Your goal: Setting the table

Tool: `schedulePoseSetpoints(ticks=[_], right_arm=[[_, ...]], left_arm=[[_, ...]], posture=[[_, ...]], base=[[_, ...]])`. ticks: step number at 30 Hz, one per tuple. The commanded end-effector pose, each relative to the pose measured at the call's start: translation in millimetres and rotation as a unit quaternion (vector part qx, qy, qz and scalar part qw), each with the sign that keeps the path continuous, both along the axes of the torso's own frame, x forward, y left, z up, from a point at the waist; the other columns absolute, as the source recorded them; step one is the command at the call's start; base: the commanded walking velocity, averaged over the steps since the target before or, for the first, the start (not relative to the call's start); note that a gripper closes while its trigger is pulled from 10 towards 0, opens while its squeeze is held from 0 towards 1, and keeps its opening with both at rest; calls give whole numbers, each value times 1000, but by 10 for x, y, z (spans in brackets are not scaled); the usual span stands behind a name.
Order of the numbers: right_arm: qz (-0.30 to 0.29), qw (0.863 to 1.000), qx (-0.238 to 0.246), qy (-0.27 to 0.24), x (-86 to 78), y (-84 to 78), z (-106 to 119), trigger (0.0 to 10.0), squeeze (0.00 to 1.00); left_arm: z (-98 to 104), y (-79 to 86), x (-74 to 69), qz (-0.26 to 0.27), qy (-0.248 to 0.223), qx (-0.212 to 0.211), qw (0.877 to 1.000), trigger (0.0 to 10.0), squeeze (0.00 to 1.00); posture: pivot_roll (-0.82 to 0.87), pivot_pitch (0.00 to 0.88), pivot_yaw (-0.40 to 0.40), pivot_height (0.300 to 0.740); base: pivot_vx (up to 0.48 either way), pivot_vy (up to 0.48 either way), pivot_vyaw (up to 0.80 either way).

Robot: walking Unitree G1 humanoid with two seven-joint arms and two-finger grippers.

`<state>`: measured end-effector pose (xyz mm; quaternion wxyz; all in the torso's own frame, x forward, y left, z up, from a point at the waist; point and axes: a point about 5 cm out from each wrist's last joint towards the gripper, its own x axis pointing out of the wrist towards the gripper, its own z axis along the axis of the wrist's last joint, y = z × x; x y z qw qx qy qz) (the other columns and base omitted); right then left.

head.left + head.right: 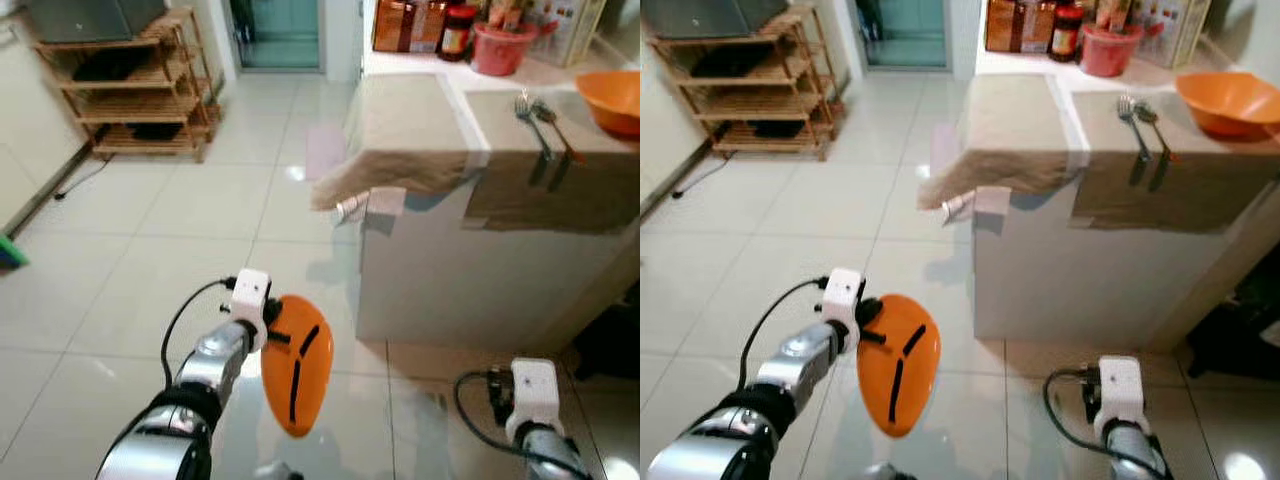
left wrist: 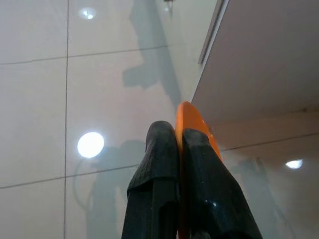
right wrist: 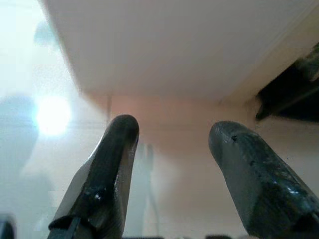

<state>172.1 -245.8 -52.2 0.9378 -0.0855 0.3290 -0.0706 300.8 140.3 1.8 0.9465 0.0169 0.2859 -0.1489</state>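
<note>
Task partly done, judging by layout: fork (image 1: 532, 122) and spoon (image 1: 555, 124) already side by side on the white table (image 1: 450, 270), orange bowl (image 1: 612, 100) near them at its far right edge, beige cloth (image 1: 400, 135) draped over its left corner. Orange plate (image 1: 297, 362) not yet placed: pinched edge-on between the pressed-together fingers of left gripper (image 2: 177, 164), above the floor short of the table. Right gripper (image 3: 172, 149) low beside the table's base, jaws spread, empty. Remaining: approach, set plate down.
</note>
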Motion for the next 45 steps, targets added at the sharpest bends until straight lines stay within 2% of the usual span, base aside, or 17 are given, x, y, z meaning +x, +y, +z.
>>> schedulePoseSetpoints(ticks=[1, 5, 10, 13, 18, 28, 41, 45], right_arm=[[10, 1000, 2, 14, -36, 7, -43, 10000, 0], [-4, 1000, -3, 15, -84, -24, -71, 10000, 0], [-28, 999, 24, -15, 12, -3, -66, 10000, 0], [-30, 999, 28, -15, 34, 8, -70, 10000, 0], [-33, 999, 31, -1, 8, -2, -112, 10000, 0], [-43, 998, 32, 19, -82, -35, -170, 10000, 0], [-28, 999, 30, 4, -41, 20, -154, 10000, 0], [-32, 999, 26, -1, -31, 45, -153, 10000, 0]], left_arm=[[6, -28, 8, -9, -5, 9, 1000, 0, 0], [-38, -5, -29, -2, 2, 8, 1000, 0, 0], [-39, -42, -34, -5, -5, -1, 1000, 0, 0], [-23, -56, -21, -6, -10, -4, 1000, 0, 0], [41, -90, 44, -1, -21, -16, 1000, 0, 0], [67, -129, 75, 4, -23, -22, 999, 0, 0], [90, -159, 106, 11, -21, -24, 999, 0, 0], [94, -171, 111, 10, -21, -23, 999, 0, 0]], posture=[[-12, 0, 80, 735], [-12, 0, 81, 735], [-20, 0, 85, 735], [-21, 0, 85, 735], [-24, 0, 89, 735], [-38, 0, 96, 735], [-50, 0, 109, 735], [-51, 0, 113, 735]], base=[[0, 0, 0], [0, 0, 0], [0, 0, 0], [0, 0, 0], [0, -464, 0], [0, -480, 0], [0, -463, 0], [0, -454, 741]])
